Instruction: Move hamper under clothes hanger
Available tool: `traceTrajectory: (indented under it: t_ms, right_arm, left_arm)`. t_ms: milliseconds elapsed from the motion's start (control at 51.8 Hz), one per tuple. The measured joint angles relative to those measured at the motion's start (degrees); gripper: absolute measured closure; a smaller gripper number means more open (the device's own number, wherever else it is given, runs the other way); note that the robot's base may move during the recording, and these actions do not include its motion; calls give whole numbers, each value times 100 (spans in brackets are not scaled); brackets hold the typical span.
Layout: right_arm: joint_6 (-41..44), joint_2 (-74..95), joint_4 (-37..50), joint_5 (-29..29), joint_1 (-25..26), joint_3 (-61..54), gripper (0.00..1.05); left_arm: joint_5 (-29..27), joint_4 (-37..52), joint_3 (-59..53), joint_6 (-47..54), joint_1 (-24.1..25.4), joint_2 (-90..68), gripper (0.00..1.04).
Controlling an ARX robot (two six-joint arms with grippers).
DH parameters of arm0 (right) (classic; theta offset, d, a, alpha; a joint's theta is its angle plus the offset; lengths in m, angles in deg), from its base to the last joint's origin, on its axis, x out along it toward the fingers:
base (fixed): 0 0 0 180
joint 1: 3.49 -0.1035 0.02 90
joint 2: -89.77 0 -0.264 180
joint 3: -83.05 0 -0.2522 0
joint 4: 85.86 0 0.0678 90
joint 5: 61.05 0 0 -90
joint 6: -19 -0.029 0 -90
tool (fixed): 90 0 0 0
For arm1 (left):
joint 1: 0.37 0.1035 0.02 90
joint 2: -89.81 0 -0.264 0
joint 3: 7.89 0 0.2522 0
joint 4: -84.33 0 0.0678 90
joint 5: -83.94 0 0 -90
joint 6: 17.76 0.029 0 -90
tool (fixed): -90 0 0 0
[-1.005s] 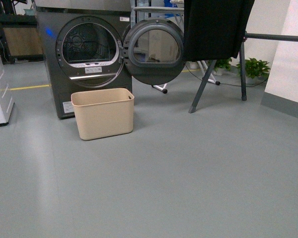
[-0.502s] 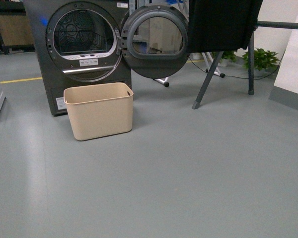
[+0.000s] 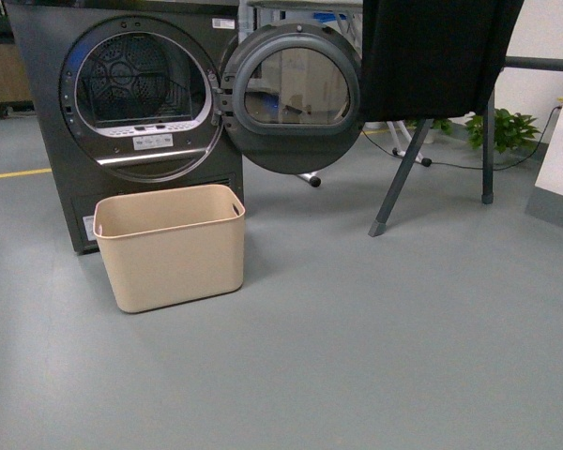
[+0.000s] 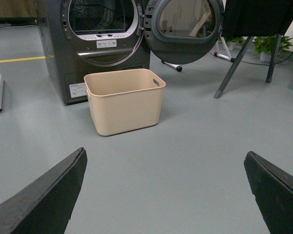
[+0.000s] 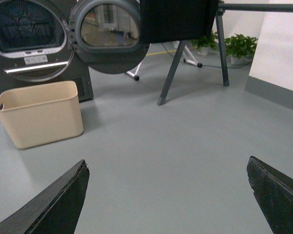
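Observation:
The beige hamper (image 3: 172, 246) stands empty on the grey floor in front of the dark grey dryer (image 3: 131, 103), below its open drum. It also shows in the left wrist view (image 4: 125, 100) and the right wrist view (image 5: 40, 112). The clothes hanger (image 3: 486, 141), a dark metal rack with slanted legs, stands at the right with a black cloth (image 3: 439, 58) hung on its bar; it shows in the right wrist view (image 5: 185, 58) too. My left gripper (image 4: 166, 168) and right gripper (image 5: 167, 170) are open and empty, well short of the hamper. Neither arm shows in the front view.
The dryer's round door (image 3: 293, 98) hangs open to the right, between hamper and rack. A white wall corner (image 3: 560, 159) juts in at the far right. Potted plants (image 3: 502, 129) and a cable lie behind the rack. Bare grey floor (image 3: 357, 356) spreads in front.
The front view has drawn closer and shifted: the hamper, dryer and rack all appear larger and lower in the frame than before. The hamper itself has not moved from the dryer.

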Motion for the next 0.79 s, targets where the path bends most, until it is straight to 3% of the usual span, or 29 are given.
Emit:
traceTrajectory:
  t_ms: [792]
  right_arm:
    - [0, -2, 0, 4, 0, 0, 8]
  left_arm:
    - [0, 2, 0, 0, 0, 4, 7]
